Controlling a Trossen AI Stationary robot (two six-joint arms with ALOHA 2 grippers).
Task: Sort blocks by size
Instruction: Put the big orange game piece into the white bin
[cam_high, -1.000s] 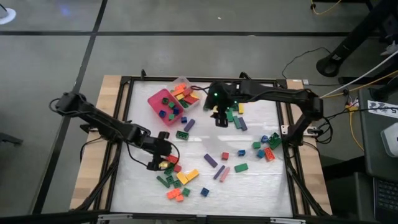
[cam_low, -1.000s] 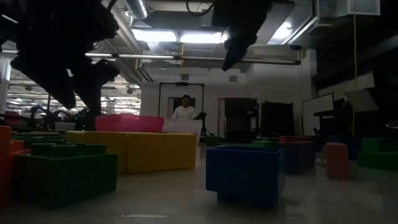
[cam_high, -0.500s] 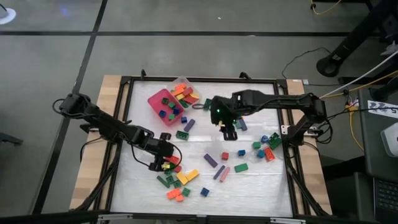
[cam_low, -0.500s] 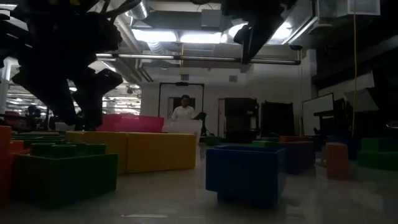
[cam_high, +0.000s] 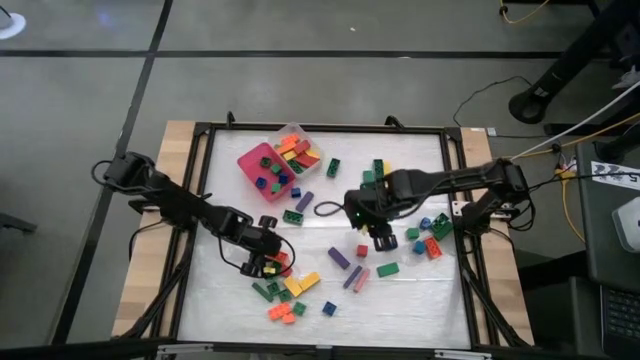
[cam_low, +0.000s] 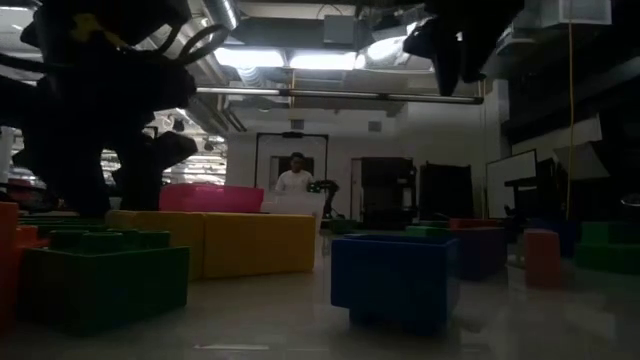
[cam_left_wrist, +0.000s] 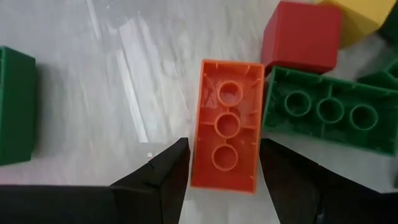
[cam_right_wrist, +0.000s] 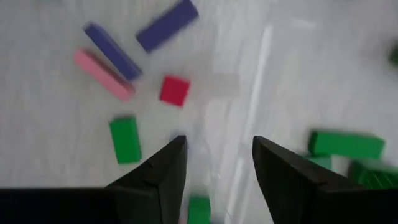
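Across the white table, blocks (cam_high: 290, 285) part-sorted, both arms at work

Some blocks fill the pink tray (cam_high: 262, 170) and clear tray (cam_high: 297, 148); most lie loose. Left gripper (cam_left_wrist: 219, 168) spread open around an upturned orange block (cam_left_wrist: 227, 124), not clenched; right gripper (cam_right_wrist: 214, 167) open, empty, above a red block (cam_right_wrist: 174, 90)

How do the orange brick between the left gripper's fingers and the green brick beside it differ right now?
The orange brick lies hollow side up, showing three round tubes, and sits between the open left gripper fingers; the green brick lies outside them. The orange brick points lengthwise away from the gripper, while the green brick lies crosswise, its end against the orange brick's side. Both are long bars resting flat on the white table, underside up.
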